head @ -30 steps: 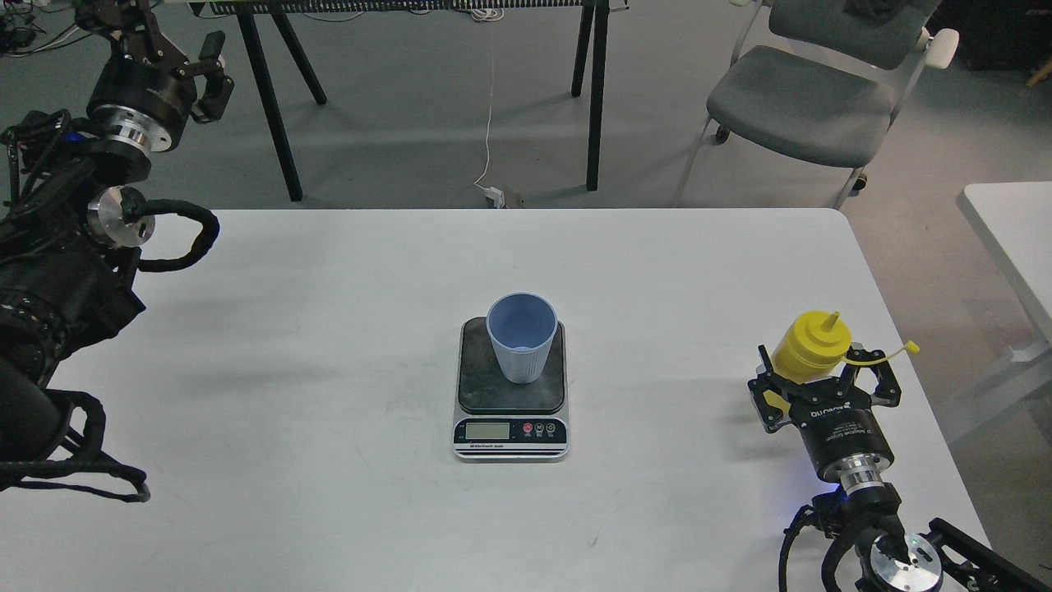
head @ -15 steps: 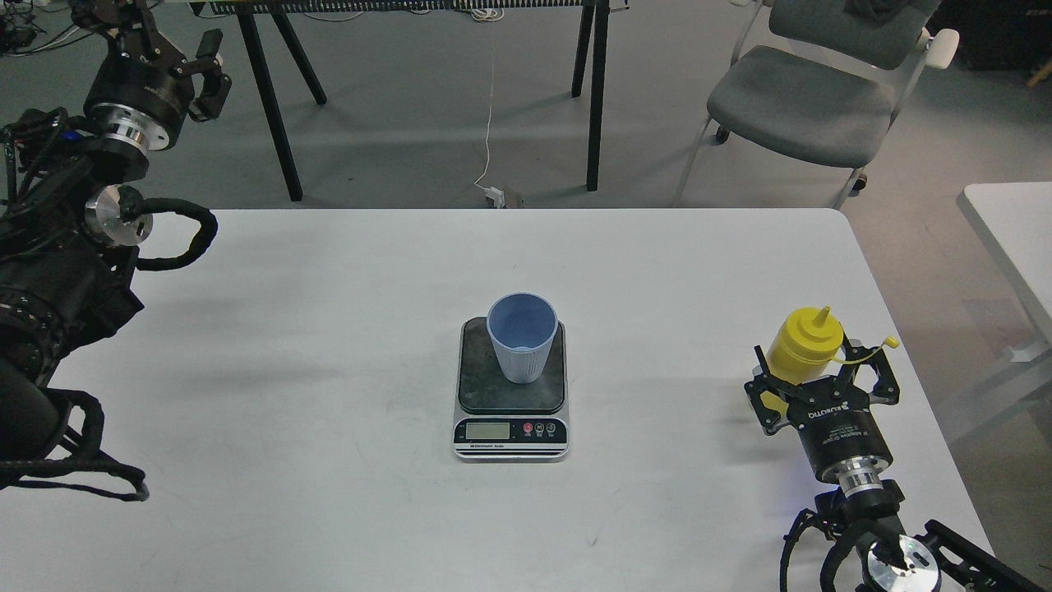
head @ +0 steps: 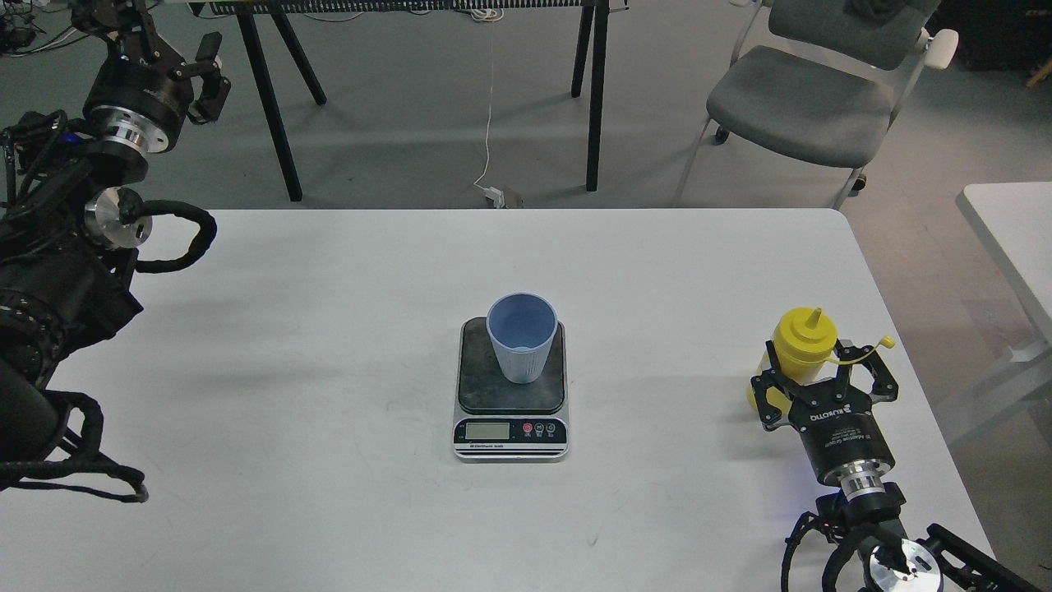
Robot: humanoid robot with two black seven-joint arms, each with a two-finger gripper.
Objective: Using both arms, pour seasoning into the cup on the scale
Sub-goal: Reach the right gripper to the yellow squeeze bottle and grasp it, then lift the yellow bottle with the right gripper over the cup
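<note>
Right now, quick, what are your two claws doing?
Left gripper: up off the table, holding nothing; open.
Right gripper: around the yellow bottle; a firm grip cannot be told.

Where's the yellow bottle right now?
Head view: the bottle stands near the table's right edge, between the right claw's fingers, right of the scale.

One head view looks forward and down over the table [head: 329, 493]

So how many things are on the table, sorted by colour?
Yellow: 1, the seasoning bottle
Light blue: 1, the cup
Dark and silver: 1, the scale
Total: 3
</note>
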